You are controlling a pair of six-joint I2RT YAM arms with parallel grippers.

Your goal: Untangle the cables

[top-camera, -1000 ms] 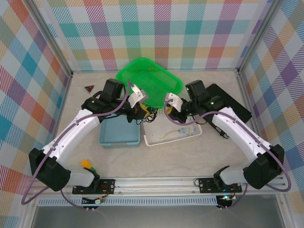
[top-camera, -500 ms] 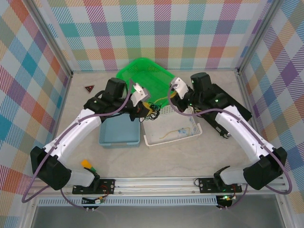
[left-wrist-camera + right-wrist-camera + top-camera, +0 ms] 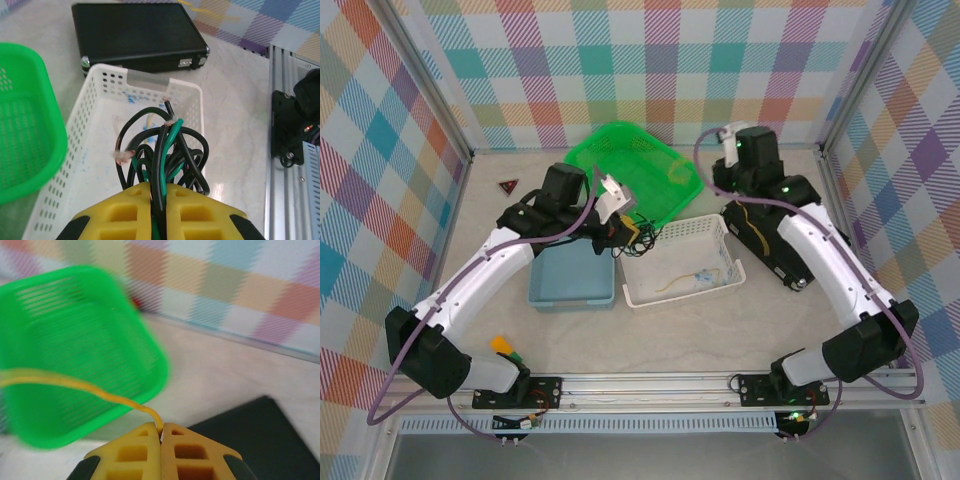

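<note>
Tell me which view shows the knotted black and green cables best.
The left wrist view: the black and green cables appear large, clamped in the left end effector near the white basket. The top external view shows them as a tiny dark tangle. The right wrist view shows a separate tan-yellow cable in the right end effector.

Overhead view: bright, even, diffuse light – only faint soft shadows under the arms [image 3: 490,270] on the worktop [image 3: 700,340], no glare. Left wrist view: sharp on the cables [image 3: 165,150] just ahead of the jaws, small sheen on the worktop right of them. Right wrist view: smeared – green basket [image 3: 75,340] and checked wall [image 3: 225,285] beyond the jaws blurred, yellow cable [image 3: 75,385] soft, jaws crisp.
</note>
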